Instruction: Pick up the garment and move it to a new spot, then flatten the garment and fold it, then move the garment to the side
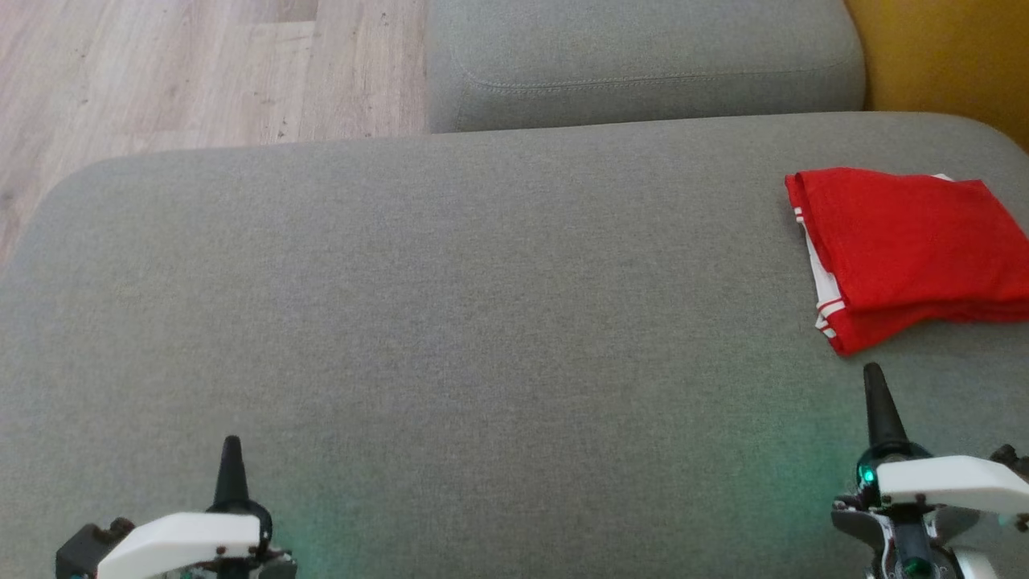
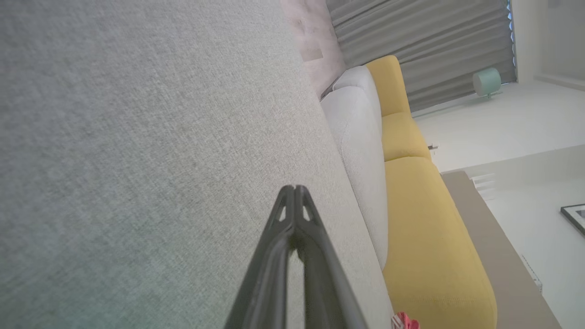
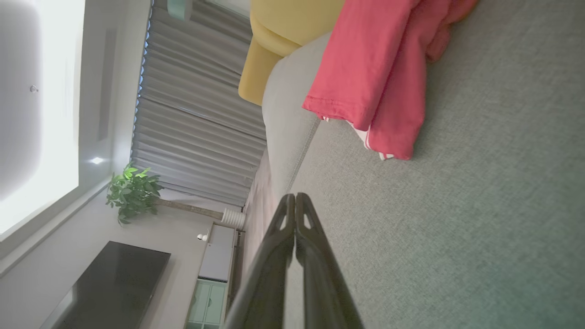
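The garment (image 1: 912, 245) is red with white striped trim and lies folded in a compact stack at the right edge of the grey sofa seat (image 1: 450, 305). The right wrist view has the garment (image 3: 379, 77) ahead of my fingers, apart from them. A red corner of the garment (image 2: 404, 322) peeks in at the bottom of the left wrist view. My left gripper (image 1: 231, 450) rests low at the near left, shut and empty. My right gripper (image 1: 876, 386) sits at the near right, just short of the garment, shut with nothing in it.
A second grey cushion (image 1: 643, 60) lies beyond the seat, with wooden floor (image 1: 185, 72) at the far left and a yellow sofa part (image 1: 949, 56) at the far right. Curtains (image 3: 196, 114), a potted plant (image 3: 132, 192) and a dark screen (image 3: 114, 283) lie farther off.
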You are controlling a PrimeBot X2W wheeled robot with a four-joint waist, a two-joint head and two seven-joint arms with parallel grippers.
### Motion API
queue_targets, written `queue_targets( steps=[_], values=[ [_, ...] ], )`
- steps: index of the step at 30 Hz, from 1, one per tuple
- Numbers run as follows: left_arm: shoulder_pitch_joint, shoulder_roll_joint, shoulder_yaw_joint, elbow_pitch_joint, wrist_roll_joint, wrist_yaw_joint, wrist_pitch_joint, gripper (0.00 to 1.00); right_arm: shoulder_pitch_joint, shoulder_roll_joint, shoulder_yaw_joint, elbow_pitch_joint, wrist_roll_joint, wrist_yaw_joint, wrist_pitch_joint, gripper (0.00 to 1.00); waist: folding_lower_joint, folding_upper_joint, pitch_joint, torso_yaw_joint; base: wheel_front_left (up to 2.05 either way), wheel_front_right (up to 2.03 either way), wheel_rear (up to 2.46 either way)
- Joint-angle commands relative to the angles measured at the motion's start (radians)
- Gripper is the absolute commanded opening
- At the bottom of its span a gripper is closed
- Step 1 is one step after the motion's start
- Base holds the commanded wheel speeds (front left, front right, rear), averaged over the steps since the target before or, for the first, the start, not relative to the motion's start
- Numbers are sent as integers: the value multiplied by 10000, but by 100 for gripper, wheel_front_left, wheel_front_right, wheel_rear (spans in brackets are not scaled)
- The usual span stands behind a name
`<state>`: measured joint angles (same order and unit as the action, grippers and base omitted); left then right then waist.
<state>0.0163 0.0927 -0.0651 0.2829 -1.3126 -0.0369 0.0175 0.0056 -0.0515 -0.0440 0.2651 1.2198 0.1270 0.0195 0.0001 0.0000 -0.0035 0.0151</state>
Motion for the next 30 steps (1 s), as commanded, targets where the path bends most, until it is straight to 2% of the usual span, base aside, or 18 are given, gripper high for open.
queue_targets(
  steps=[1,30],
  values=[
    [-642,30,368,-337,-196,-117,53,0,-533,-215,84,-311,280,27,83,0,0,0,2,-5,0,0,0],
    [-1140,-310,1506,-369,-2543,-802,769,0,-1012,-213,-309,-236,3508,35,588,0,-1,0,55,-127,0,0,0]
  ],
)
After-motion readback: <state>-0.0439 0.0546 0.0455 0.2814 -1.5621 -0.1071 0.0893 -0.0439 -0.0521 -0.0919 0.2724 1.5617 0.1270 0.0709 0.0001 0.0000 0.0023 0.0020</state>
